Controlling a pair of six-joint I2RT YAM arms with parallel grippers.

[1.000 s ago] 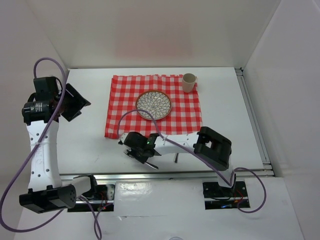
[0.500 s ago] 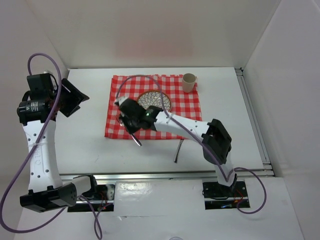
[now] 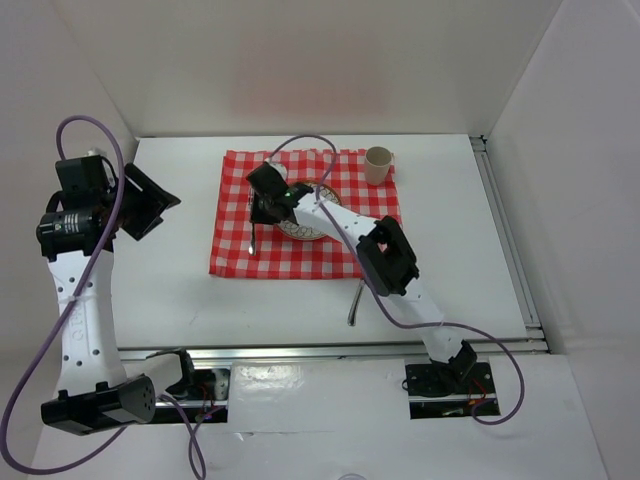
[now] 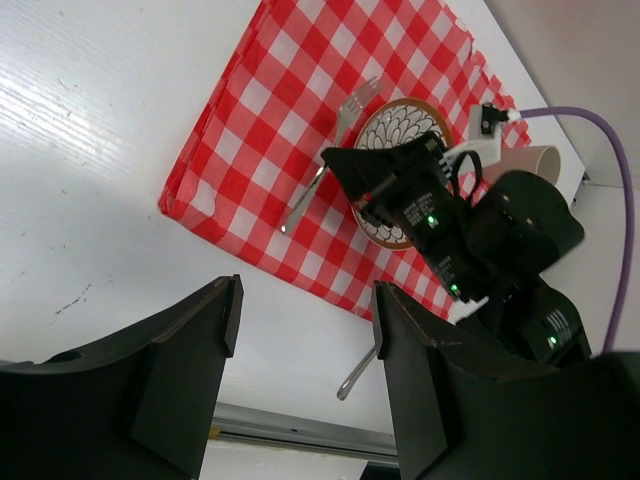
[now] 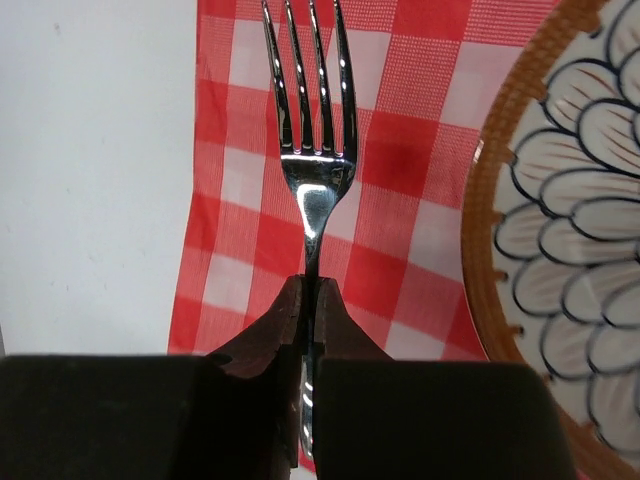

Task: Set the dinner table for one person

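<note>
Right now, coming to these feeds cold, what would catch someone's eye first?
The red-and-white checked cloth in the middle of the white dinner table, with a flower-patterned plate on it and a cup at its far right corner. Next, the right arm's jaws, shut on a fork just left of the plate, tines pointing away from the arms. A second utensil lies on bare table near the front edge.

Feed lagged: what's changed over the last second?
The right gripper, fingers shut on the fork, carried it from the near edge of the dinner table forward over the checked cloth, left of the plate. The cup, plate, cloth and the utensil on the table stayed put; left gripper stayed open.
</note>
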